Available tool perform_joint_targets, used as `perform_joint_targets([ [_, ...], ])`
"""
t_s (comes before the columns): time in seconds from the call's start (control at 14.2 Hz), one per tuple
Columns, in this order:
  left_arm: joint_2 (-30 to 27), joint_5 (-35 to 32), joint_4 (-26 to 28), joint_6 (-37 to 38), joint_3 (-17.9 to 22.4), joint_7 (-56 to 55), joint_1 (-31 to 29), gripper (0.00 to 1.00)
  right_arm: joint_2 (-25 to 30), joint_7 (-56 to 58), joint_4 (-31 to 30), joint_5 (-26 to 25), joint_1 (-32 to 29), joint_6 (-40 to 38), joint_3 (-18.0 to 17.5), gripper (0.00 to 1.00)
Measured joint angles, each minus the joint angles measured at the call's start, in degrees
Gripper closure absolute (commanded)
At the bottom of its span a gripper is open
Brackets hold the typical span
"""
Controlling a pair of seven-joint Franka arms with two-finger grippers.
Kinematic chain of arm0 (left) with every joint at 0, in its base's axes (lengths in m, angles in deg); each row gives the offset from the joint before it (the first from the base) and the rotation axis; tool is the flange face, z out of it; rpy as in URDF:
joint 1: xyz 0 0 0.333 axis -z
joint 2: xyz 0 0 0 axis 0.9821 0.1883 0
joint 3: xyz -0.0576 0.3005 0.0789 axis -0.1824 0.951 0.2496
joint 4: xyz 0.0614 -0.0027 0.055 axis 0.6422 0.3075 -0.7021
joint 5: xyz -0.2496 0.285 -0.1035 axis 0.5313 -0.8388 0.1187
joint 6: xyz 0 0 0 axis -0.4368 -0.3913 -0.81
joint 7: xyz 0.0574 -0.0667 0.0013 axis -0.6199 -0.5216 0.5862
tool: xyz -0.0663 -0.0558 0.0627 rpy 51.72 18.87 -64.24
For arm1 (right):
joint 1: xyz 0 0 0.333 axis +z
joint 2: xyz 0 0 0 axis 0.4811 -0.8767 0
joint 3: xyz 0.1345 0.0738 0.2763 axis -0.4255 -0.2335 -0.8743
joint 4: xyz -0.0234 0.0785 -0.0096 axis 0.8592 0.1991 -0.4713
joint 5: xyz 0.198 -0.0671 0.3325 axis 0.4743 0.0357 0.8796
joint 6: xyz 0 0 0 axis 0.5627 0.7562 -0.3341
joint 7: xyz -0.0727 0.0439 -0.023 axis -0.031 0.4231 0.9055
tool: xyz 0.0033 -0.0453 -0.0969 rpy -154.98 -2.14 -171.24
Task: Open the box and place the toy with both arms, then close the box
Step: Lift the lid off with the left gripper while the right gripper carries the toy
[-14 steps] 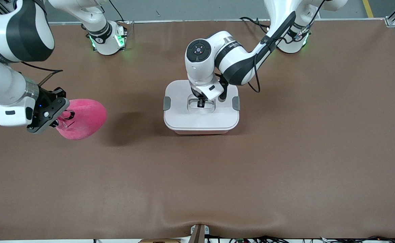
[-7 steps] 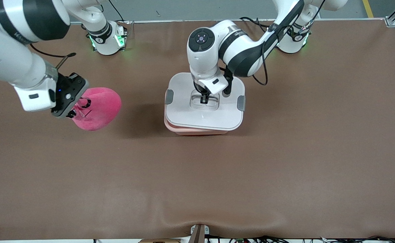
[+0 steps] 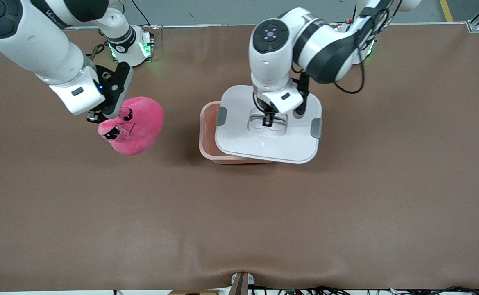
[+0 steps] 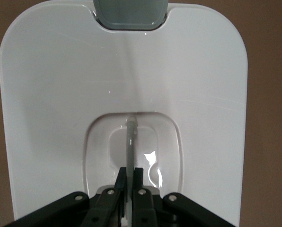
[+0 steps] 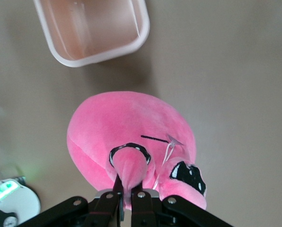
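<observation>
My left end effector [image 3: 267, 120] is clamped narrow on the clear recessed handle [image 4: 130, 137] of the white rounded-rectangular plastic lid [image 3: 268, 139], holding it in the air over the translucent pink plastic tub [image 3: 209, 123], shifted toward the left arm's end so the tub's edge at the right arm's end lies uncovered. My right end effector [image 3: 100, 119] pinches a dark-ringed nub of the bright pink egg-shaped plush toy [image 3: 139, 125], which hangs over the brown table [image 3: 239, 213] beside the tub, toward the right arm's end.

One box [image 3: 210, 135], one lid [image 3: 268, 139], one toy [image 3: 139, 127], two arms [image 3: 38, 45].
</observation>
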Motion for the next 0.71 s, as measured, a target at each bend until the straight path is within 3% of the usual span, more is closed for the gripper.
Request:
perform_joint_targets([
  [0.35,-3.5,1.38,-0.19,4.35,0.01,15.44,-8.43,1.0,-0.15,10.28,-0.68,1.12,6.69,6.37,-0.12,1.0],
  [0.71,-5.83,3.61,-0.25,8.45,0.05,30.88,-16.92,1.0,-2.45,11.6,-1.46,1.16,16.84,13.63,-0.27,1.0],
])
